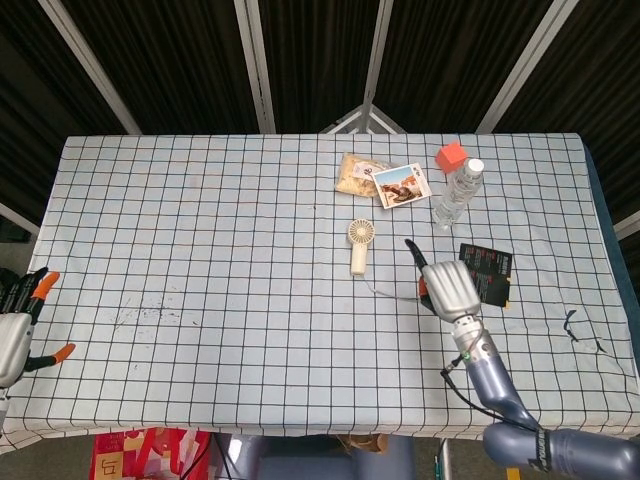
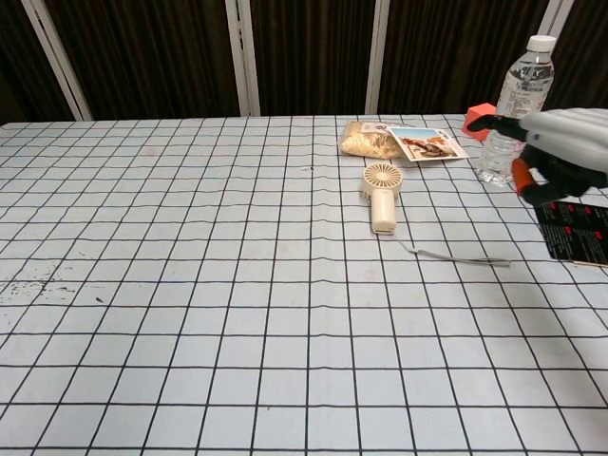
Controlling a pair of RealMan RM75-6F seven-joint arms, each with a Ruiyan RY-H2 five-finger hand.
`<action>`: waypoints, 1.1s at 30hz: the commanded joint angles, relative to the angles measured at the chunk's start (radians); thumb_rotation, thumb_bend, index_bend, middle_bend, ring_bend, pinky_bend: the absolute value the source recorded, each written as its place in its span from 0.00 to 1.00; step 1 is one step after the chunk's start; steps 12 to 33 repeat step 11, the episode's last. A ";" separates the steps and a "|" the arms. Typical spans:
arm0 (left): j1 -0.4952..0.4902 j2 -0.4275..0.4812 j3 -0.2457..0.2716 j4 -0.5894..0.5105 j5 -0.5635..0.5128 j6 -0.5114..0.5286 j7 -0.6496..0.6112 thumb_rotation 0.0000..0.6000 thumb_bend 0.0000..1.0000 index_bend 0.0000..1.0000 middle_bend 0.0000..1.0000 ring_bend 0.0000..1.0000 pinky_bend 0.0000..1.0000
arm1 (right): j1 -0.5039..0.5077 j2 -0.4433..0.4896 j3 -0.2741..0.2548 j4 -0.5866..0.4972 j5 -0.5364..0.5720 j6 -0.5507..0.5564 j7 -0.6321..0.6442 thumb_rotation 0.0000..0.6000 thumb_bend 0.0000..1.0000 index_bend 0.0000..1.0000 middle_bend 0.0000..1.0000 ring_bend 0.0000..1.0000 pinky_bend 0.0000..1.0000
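Note:
My right hand hovers above the table's right half, to the right of a small cream hand fan and apart from it. It holds nothing: one finger sticks out forward and the others are curled in. In the chest view the right hand hangs in front of the water bottle and above a black packet. The fan lies flat, its thin strap trailing to the right. At the near left corner my left hand has its fingers spread and holds nothing.
Behind the fan lie a snack bag and a picture card. A red cube sits beside the clear bottle. The black packet lies right of my right hand. A checked cloth covers the table.

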 commanded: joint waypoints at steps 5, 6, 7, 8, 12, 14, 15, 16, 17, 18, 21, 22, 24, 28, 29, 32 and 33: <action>0.007 -0.013 0.007 0.019 0.029 0.028 0.042 1.00 0.09 0.00 0.00 0.00 0.00 | -0.198 0.195 -0.177 -0.078 -0.229 0.181 0.088 1.00 0.53 0.00 0.03 0.01 0.08; 0.008 -0.015 0.008 0.021 0.033 0.032 0.049 1.00 0.09 0.00 0.00 0.00 0.00 | -0.220 0.209 -0.191 -0.078 -0.251 0.207 0.088 1.00 0.51 0.00 0.01 0.00 0.05; 0.009 -0.017 0.008 0.024 0.035 0.036 0.056 1.00 0.09 0.00 0.00 0.00 0.00 | -0.244 0.220 -0.205 -0.074 -0.273 0.237 0.088 1.00 0.50 0.00 0.00 0.00 0.04; 0.010 -0.019 0.008 0.027 0.037 0.040 0.067 1.00 0.09 0.00 0.00 0.00 0.00 | -0.268 0.227 -0.219 -0.066 -0.300 0.267 0.091 1.00 0.49 0.00 0.00 0.00 0.02; 0.014 -0.028 0.006 0.032 0.042 0.054 0.088 1.00 0.09 0.00 0.00 0.00 0.00 | -0.334 0.240 -0.252 -0.027 -0.367 0.340 0.112 1.00 0.48 0.00 0.00 0.00 0.01; 0.014 -0.028 0.006 0.032 0.042 0.054 0.088 1.00 0.09 0.00 0.00 0.00 0.00 | -0.334 0.240 -0.252 -0.027 -0.367 0.340 0.112 1.00 0.48 0.00 0.00 0.00 0.01; 0.014 -0.028 0.006 0.032 0.042 0.054 0.088 1.00 0.09 0.00 0.00 0.00 0.00 | -0.334 0.240 -0.252 -0.027 -0.367 0.340 0.112 1.00 0.48 0.00 0.00 0.00 0.01; 0.014 -0.028 0.006 0.032 0.042 0.054 0.088 1.00 0.09 0.00 0.00 0.00 0.00 | -0.334 0.240 -0.252 -0.027 -0.367 0.340 0.112 1.00 0.48 0.00 0.00 0.00 0.01; 0.014 -0.028 0.006 0.032 0.042 0.054 0.088 1.00 0.09 0.00 0.00 0.00 0.00 | -0.334 0.240 -0.252 -0.027 -0.367 0.340 0.112 1.00 0.48 0.00 0.00 0.00 0.01; 0.014 -0.028 0.006 0.032 0.042 0.054 0.088 1.00 0.09 0.00 0.00 0.00 0.00 | -0.334 0.240 -0.252 -0.027 -0.367 0.340 0.112 1.00 0.48 0.00 0.00 0.00 0.01; 0.014 -0.028 0.006 0.032 0.042 0.054 0.088 1.00 0.09 0.00 0.00 0.00 0.00 | -0.334 0.240 -0.252 -0.027 -0.367 0.340 0.112 1.00 0.48 0.00 0.00 0.00 0.01; 0.014 -0.028 0.006 0.032 0.042 0.054 0.088 1.00 0.09 0.00 0.00 0.00 0.00 | -0.334 0.240 -0.252 -0.027 -0.367 0.340 0.112 1.00 0.48 0.00 0.00 0.00 0.01; 0.014 -0.028 0.006 0.032 0.042 0.054 0.088 1.00 0.09 0.00 0.00 0.00 0.00 | -0.334 0.240 -0.252 -0.027 -0.367 0.340 0.112 1.00 0.48 0.00 0.00 0.00 0.01; 0.014 -0.028 0.006 0.032 0.042 0.054 0.088 1.00 0.09 0.00 0.00 0.00 0.00 | -0.334 0.240 -0.252 -0.027 -0.367 0.340 0.112 1.00 0.48 0.00 0.00 0.00 0.01; 0.014 -0.028 0.006 0.032 0.042 0.054 0.088 1.00 0.09 0.00 0.00 0.00 0.00 | -0.334 0.240 -0.252 -0.027 -0.367 0.340 0.112 1.00 0.48 0.00 0.00 0.00 0.01; 0.014 -0.028 0.006 0.032 0.042 0.054 0.088 1.00 0.09 0.00 0.00 0.00 0.00 | -0.334 0.240 -0.252 -0.027 -0.367 0.340 0.112 1.00 0.48 0.00 0.00 0.00 0.01; 0.014 -0.028 0.006 0.032 0.042 0.054 0.088 1.00 0.09 0.00 0.00 0.00 0.00 | -0.334 0.240 -0.252 -0.027 -0.367 0.340 0.112 1.00 0.48 0.00 0.00 0.00 0.01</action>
